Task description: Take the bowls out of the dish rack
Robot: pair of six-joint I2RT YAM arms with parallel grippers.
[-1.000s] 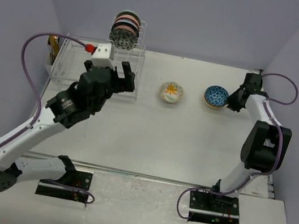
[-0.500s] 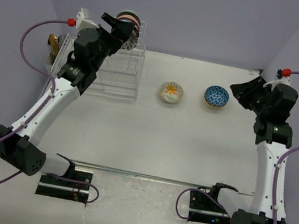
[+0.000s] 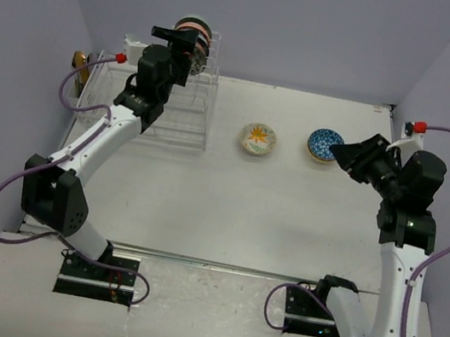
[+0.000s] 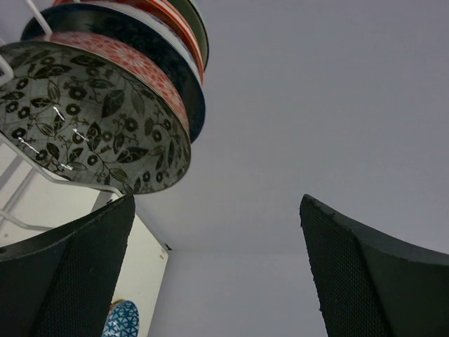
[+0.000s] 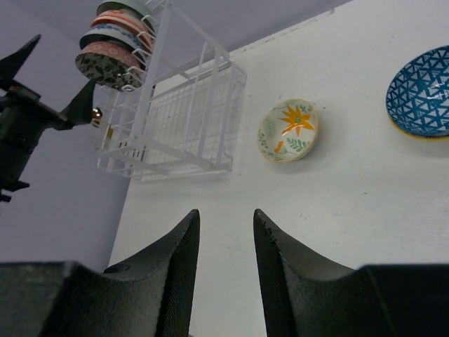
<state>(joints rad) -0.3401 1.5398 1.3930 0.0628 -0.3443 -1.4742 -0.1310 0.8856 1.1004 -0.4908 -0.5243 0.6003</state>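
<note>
L pincer (image 4: pixel 216 203) spread wide, empty, up beside the bowls (image 4: pixel 91 133) stacked in dish rack (image 3: pixel 187 110) tower, far-left on table (image 3: pixel 244 206). R pincer (image 5: pixel 222 217) narrowly parted, empty, near blue bowl (image 3: pixel 325 144). Floral bowl (image 3: pixel 258 138) sits between blue bowl and rack.

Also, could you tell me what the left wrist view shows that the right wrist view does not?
Only the left wrist view gives the leaf-patterned bowl close up. Only the right wrist view gives the low basket of the dish rack, the orange-flower bowl on the table and the right fingers. Both share the stacked bowls in the rack's tower, the spread left fingers and the blue bowl.
</note>
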